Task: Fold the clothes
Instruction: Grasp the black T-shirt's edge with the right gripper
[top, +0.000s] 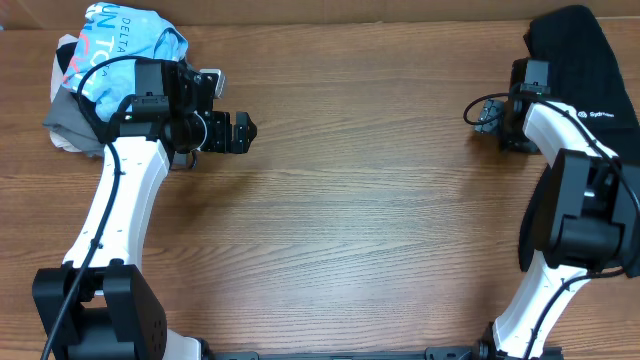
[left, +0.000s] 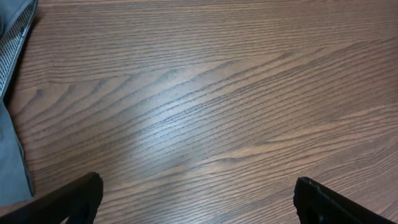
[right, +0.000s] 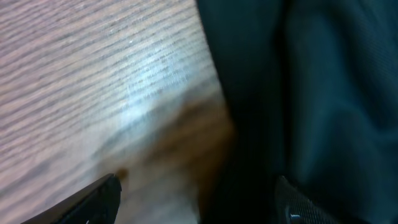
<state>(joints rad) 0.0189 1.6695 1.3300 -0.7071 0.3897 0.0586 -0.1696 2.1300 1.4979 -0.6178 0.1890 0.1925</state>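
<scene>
A black short-sleeved shirt lies bunched at the far right edge of the wooden worktop, partly hidden under the right arm. A small white logo shows on it. It is heaped in soft folds and not spread flat.

The cloth looks light and limp. It would likely sag and drape from any pinch point, and its smooth knit could slip out of a shallow grip. A hem or sleeve edge along the left border, where cloth meets bare wood, seems the best place to take hold — a pinch of one layer only, so the shirt can be drawn out flat.

The right gripper hovers at that border, fingers spread apart and grasping nothing. In the blurred right wrist view, one finger is over wood and the other over black cloth.

The left gripper is well apart on the far left — also released, wide and empty over bare wood. Behind it sit a light blue shirt and a grey garment.
</scene>
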